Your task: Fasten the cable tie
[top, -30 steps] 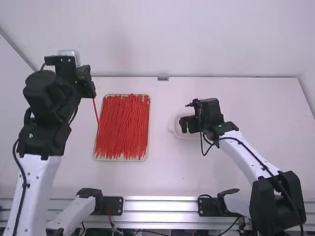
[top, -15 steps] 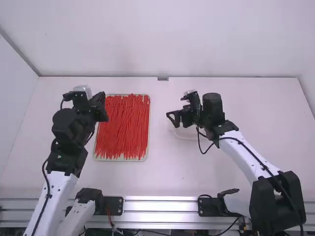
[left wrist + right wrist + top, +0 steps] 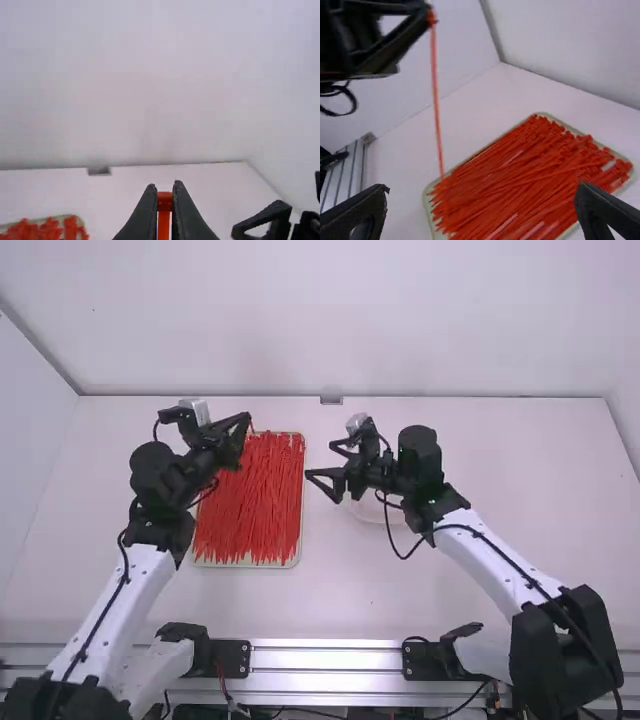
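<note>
The tie [image 3: 435, 95] hangs straight down from the left gripper [image 3: 163, 199], whose fingers are pinched together on its upper end. Its lower end sits at the corner of the tray [image 3: 302, 530], over the heap [image 3: 250, 495] of spare ties; whether it touches them cannot be told. It looks a light, thin plastic strip, smooth and springy, so it is likely to swing and bow at a nudge. The best hold is probably low down, a little short of the free tip, leaving that tip bare for threading. The right gripper [image 3: 325, 468] is beside the tray, facing the tie, its fingers spread wide and holding nothing.
</note>
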{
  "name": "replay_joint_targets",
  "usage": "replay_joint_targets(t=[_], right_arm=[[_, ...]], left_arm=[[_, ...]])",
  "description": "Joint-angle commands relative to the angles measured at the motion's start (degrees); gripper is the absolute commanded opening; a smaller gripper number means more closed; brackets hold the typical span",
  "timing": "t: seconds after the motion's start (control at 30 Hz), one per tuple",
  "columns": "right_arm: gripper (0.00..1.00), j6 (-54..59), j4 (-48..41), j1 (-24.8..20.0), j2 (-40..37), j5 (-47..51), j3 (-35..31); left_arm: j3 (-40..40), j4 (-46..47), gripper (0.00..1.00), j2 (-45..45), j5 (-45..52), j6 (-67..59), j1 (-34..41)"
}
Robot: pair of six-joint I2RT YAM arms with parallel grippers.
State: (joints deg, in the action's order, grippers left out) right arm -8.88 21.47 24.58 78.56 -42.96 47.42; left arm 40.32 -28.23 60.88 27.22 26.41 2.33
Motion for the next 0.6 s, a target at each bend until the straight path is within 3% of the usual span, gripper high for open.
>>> replay_joint_targets(t=[0.0,0.37,0.57], right_arm=[[1.0,-0.3,1.1,1.5,0.2,1.6,2.0],[1.0,-4.6,4.9,7.6,0.2,16.3,2.0],[0.97,-4.6,4.9,9.2,0.2,19.1,2.0]], left_arm=[[-0.4,-2.9,0.02,2.2,4.8,4.3,0.2],[-0.2,-10.1,0.02,6.5,-1.3,3.1,11.5],[0.2,-10.4,0.02,6.5,-0.8,3.2,12.3]])
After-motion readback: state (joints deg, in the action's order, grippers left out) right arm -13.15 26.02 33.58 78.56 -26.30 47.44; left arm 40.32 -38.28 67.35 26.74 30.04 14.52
